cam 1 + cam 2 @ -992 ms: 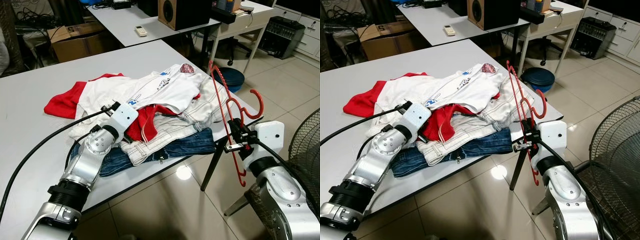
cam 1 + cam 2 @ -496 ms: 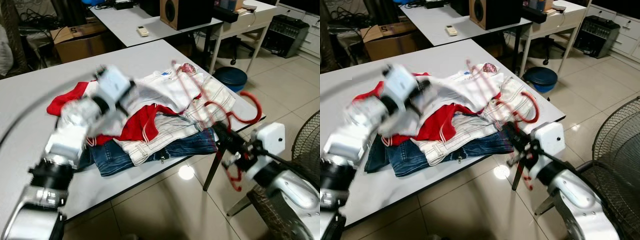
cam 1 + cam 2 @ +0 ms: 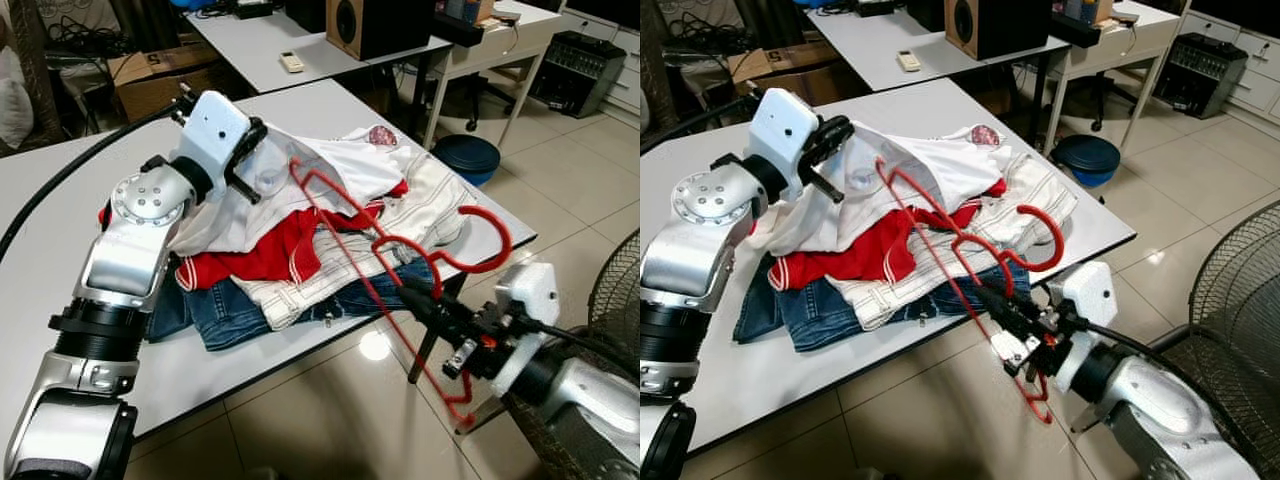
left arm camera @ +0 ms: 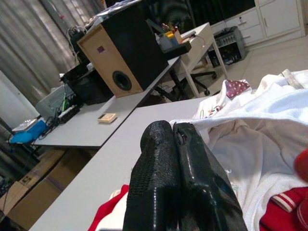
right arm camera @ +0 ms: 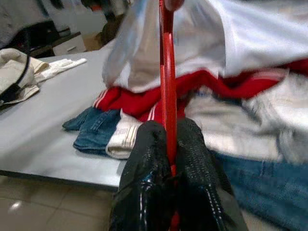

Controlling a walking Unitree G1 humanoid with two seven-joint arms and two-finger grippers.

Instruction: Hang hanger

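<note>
My red hanger [image 3: 400, 255] is up in the air over the near right corner of the table, its flat side nearly upright, its hook [image 3: 478, 240] curling toward the right and its far shoulder reaching left to the lifted white shirt [image 3: 300, 170]. I have it in the right gripper [image 3: 425, 303], whose two black fingers are closed tight on one of the thin red bars; the right wrist view shows the bar [image 5: 167, 96] running straight out from between the pads.

The left gripper [image 4: 175, 139] is raised above the pile's far left side. Its fingers are pressed together with a fold of the white shirt pinched and lifted, the cloth draping down from it.

Under both lie the rest of the clothes: a red garment [image 3: 255, 250], white trousers with stitched seams [image 3: 330, 275], and blue jeans [image 3: 215, 315] at the bottom, all heaped on the grey table [image 3: 60, 200].

As I judge it, the task is midway. The hanger is picked up and the shirt is raised, and the hanger's tip is just at the shirt's edge. I cannot tell whether it has entered the neck or hem. What remains is to work both shoulders of the hanger inside the garment, then carry it to a rail; I see no rail in these views.

Beyond the table stand a second desk with a speaker [image 3: 375, 20], a cardboard box [image 3: 150, 80], and a fan grille [image 3: 615, 300] at my right.
</note>
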